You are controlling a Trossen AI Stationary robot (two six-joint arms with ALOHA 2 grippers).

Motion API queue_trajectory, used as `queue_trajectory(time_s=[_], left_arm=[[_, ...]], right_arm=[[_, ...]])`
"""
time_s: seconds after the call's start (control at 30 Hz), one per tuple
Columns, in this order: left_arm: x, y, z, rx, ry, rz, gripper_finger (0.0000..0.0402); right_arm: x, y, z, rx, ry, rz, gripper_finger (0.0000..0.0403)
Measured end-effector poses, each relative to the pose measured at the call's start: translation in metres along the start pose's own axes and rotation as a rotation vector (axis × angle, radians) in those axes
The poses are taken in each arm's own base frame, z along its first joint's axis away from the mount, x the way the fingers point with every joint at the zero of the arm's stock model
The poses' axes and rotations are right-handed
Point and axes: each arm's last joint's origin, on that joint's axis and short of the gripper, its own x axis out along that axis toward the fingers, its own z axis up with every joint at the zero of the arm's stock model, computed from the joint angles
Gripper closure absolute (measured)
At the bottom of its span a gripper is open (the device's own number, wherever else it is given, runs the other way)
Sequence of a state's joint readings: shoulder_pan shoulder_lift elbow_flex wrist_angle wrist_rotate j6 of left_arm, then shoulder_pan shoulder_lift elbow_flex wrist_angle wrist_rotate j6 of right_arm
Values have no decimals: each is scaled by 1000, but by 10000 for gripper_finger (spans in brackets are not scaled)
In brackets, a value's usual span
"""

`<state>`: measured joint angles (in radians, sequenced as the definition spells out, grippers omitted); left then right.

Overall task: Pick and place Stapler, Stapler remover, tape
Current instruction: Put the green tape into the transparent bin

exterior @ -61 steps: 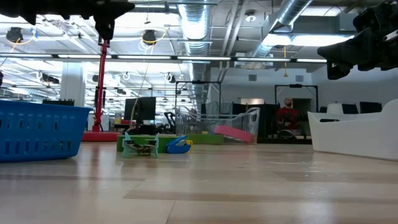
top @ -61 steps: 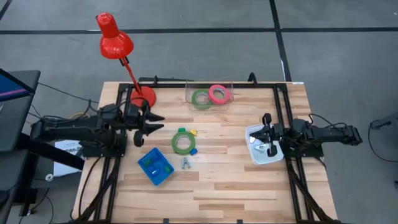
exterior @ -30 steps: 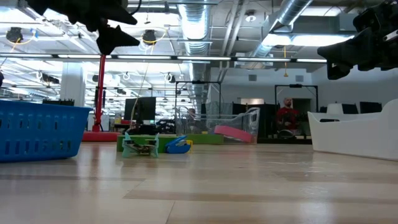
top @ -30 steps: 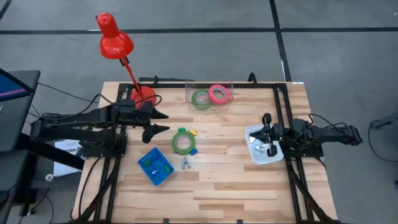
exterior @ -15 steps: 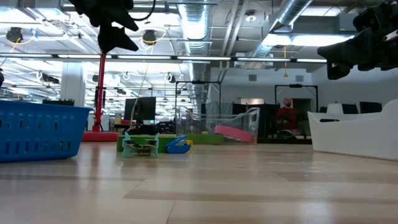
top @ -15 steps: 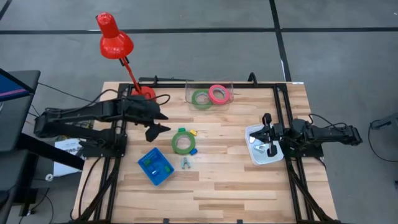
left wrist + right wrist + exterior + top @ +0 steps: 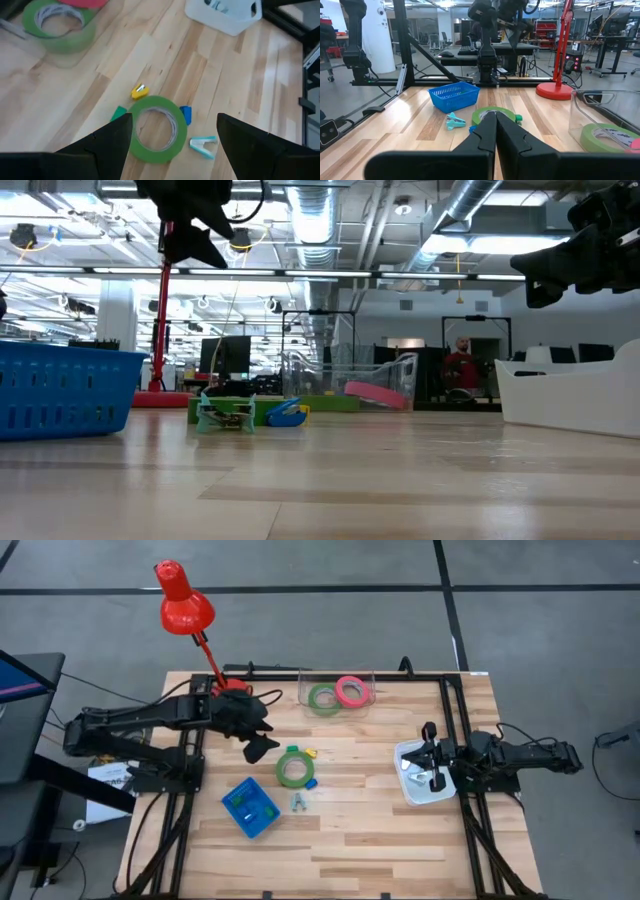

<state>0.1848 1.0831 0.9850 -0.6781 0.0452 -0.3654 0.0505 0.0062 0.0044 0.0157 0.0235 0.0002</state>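
Note:
A green tape ring [image 7: 294,768] lies flat on the wooden table, with small yellow [image 7: 139,91], green [image 7: 118,113] and blue [image 7: 185,114] pieces beside it; which is the stapler I cannot tell. A pale blue stapler remover [image 7: 203,145] lies just nearer. A second green ring [image 7: 323,698] and a pink ring [image 7: 350,691] lie in a clear box at the far edge. My left gripper [image 7: 255,740] hangs open above the table, left of the loose ring and tipped down toward it. My right gripper [image 7: 432,755] rests shut over a white tray [image 7: 412,788].
A blue basket [image 7: 250,807] holding small pieces stands near the left arm. A red desk lamp [image 7: 185,605] rises from its base [image 7: 232,692] at the far left corner. Black rails run along both table sides. Bare wood lies toward the near edge.
My left gripper has come down and moved a little toward the table's right, toward the loose green ring, and has tipped from nearly level to slanting downward. Its fingers stay open. Nothing on the table has moved.

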Motion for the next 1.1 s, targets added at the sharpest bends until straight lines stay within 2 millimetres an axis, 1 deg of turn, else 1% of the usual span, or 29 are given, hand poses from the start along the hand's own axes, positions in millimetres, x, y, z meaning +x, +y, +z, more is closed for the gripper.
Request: queue_trajectory(time_s=[0.33,0.53,0.63,0.83,1.1], left_arm=[[14,-1,4,-168,113,53,121],[29,-4,-2,-193,208,82,121],[37,-6,-5,-196,252,97,121],[56,-5,-10,-285,324,149,121],[88,0,-18,-343,419,254,121]], right_arm=[[0,0,0,0,0,0,403],[0,0,0,0,0,0,403],[0,0,0,0,0,0,403],[0,0,0,0,0,0,403],[0,0,0,0,0,0,403]])
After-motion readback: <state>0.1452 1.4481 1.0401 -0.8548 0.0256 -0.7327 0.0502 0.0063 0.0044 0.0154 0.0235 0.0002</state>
